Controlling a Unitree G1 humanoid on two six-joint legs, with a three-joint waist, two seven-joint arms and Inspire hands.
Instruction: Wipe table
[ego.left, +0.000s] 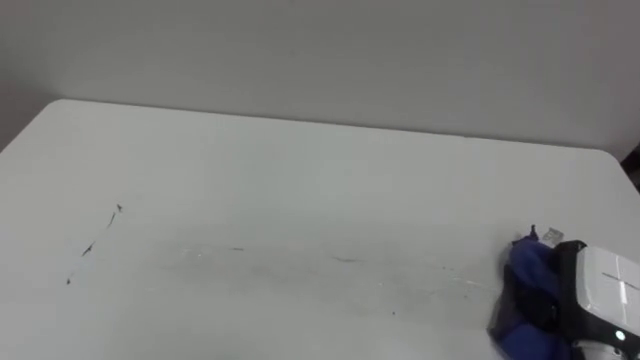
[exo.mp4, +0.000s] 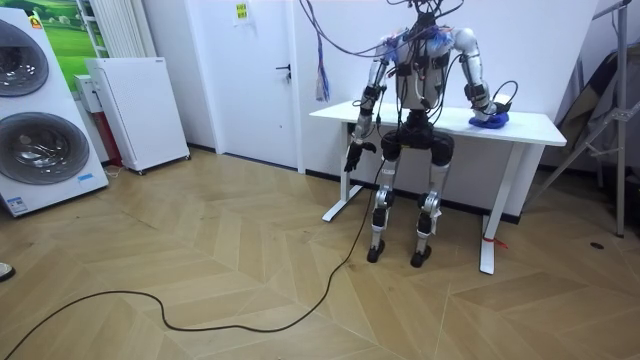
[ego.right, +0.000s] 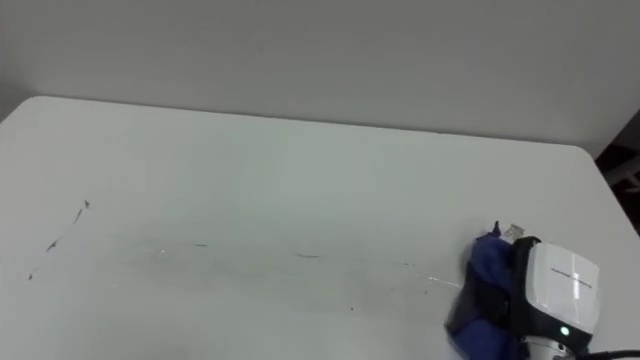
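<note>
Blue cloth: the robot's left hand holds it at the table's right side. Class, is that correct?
No: the right hand holds the blue cloth, as the right eye view shows. It is at the table's right side.

White-backed right hand (ego.right: 562, 292) — black edging

Bright, even indoor light, white table (ego.left: 300, 170) flatly lit, soft shadow beneath it

Table (ego.left: 300, 170) smooth matt white; cloth (ego.left: 525, 272) soft blue fabric.
</note>
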